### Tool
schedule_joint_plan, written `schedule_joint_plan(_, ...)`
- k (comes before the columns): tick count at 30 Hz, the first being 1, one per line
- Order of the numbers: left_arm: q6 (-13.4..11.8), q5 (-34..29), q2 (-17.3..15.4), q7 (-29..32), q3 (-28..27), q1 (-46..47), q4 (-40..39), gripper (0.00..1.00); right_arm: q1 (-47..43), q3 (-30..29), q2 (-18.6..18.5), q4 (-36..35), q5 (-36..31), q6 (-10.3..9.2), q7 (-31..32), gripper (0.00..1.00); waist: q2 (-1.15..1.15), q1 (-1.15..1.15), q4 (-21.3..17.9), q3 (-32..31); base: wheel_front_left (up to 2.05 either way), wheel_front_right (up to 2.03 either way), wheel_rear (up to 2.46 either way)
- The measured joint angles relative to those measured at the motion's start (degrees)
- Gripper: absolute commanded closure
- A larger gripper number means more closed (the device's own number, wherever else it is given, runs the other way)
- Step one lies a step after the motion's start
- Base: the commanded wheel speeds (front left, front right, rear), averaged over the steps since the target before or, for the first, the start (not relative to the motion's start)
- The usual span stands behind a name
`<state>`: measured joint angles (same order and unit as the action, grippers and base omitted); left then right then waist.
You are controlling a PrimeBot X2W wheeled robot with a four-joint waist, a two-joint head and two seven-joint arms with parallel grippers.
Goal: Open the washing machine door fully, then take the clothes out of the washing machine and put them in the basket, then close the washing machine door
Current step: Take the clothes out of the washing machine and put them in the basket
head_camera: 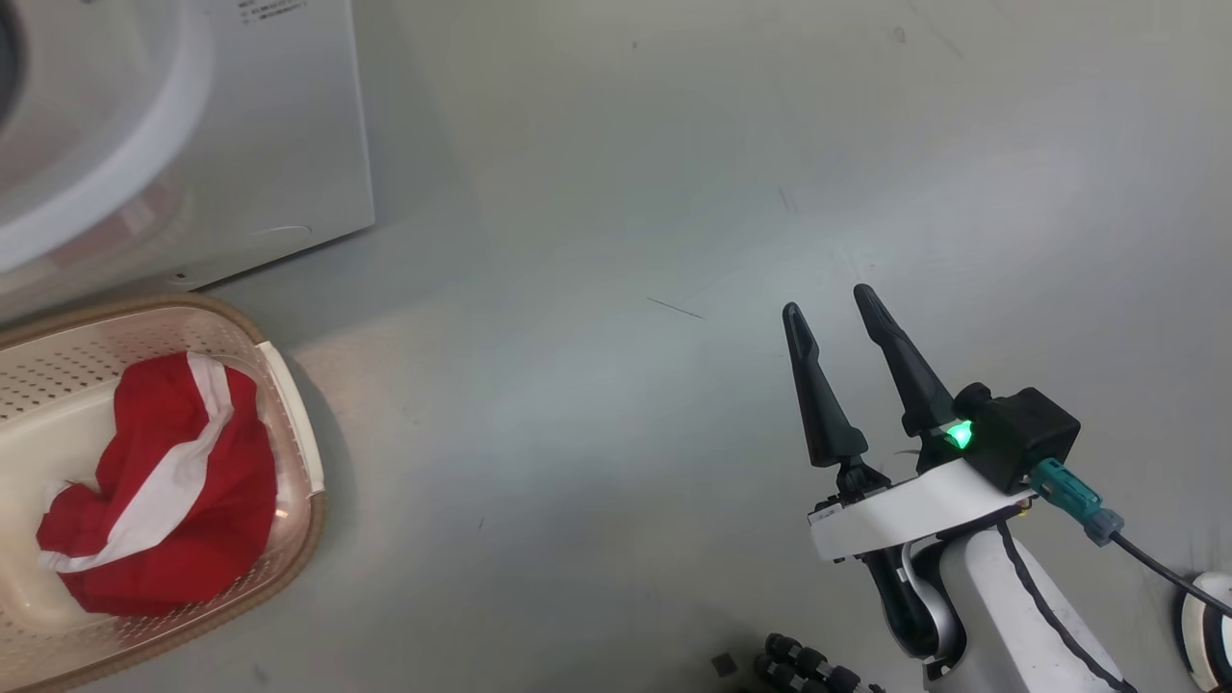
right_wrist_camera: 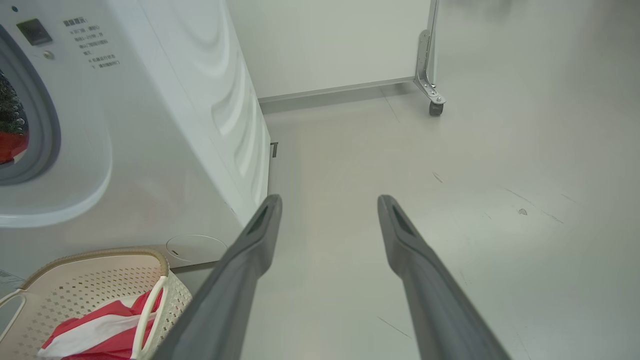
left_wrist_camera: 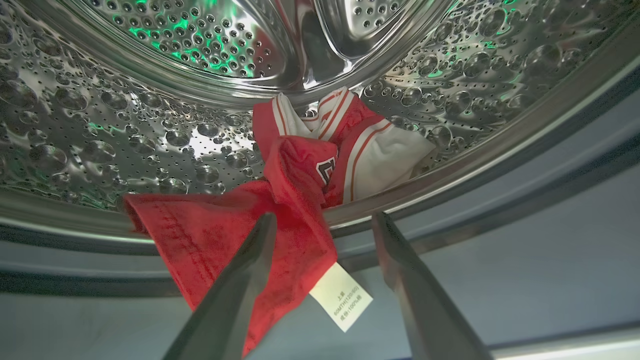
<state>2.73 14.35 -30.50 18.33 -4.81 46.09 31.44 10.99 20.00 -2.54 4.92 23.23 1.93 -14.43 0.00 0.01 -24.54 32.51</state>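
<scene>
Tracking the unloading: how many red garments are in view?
2: a red garment in the basket, and red clothes hanging over the lip of the washing machine drum. That bundle may be several pieces.

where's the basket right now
In the head view the basket sits on the floor at the lower left, right in front of the washing machine, with a red and white garment lying inside it.
</scene>
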Motion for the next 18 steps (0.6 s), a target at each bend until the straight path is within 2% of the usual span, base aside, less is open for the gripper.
schedule_joint_plan(7, -0.01, -0.34, -2.25, 2.86, -0.43, 3.72, 2.34, 0.0, 0.47, 1.27, 0.03, -1.13, 1.46, -0.94, 0.0, 0.0, 0.0, 0.0, -2.27, 2.3, 0.0, 0.0, 0.0)
schedule_joint_plan(18, -1.41, -1.82, -7.06, 5.83, -2.0, 6.93, 5.86, 0.0, 1.86, 2.26, 0.19, -2.97, 1.9, -2.19, -0.01, 0.0, 0.0, 0.0, -5.16, 5.3, 0.0, 0.0, 0.0)
